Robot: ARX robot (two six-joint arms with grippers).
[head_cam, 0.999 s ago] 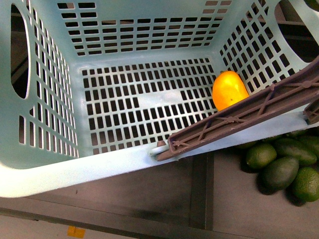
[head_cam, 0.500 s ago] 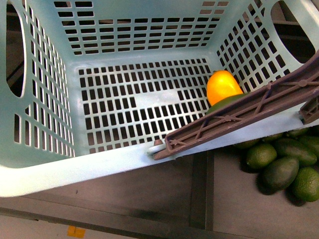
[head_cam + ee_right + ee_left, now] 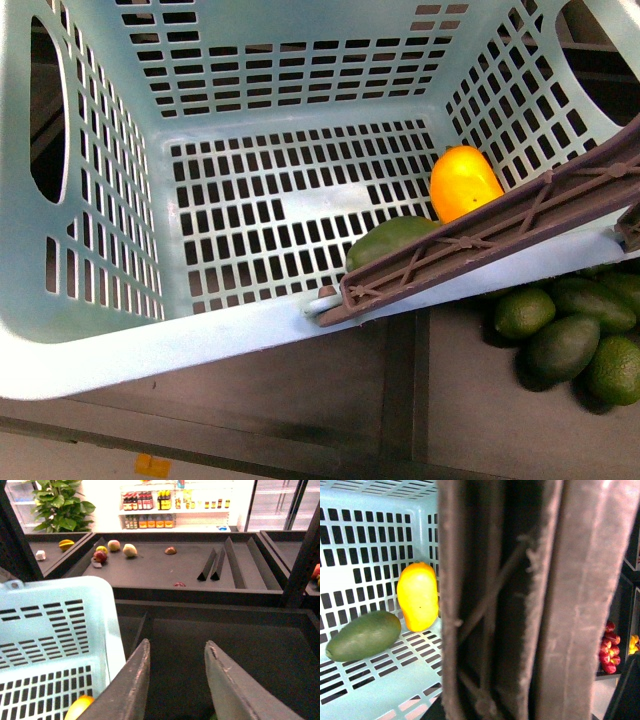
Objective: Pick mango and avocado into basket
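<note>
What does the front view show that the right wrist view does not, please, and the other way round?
Only the front view shows the avocado lying on the floor of the basket, the brown handle across the basket's corner, and a pile of avocados outside it. Only the right wrist view shows the right hand with its fingers apart, dark display trays holding scattered fruit, and shelves of bottles behind. Both show the basket and the mango inside it.
</note>
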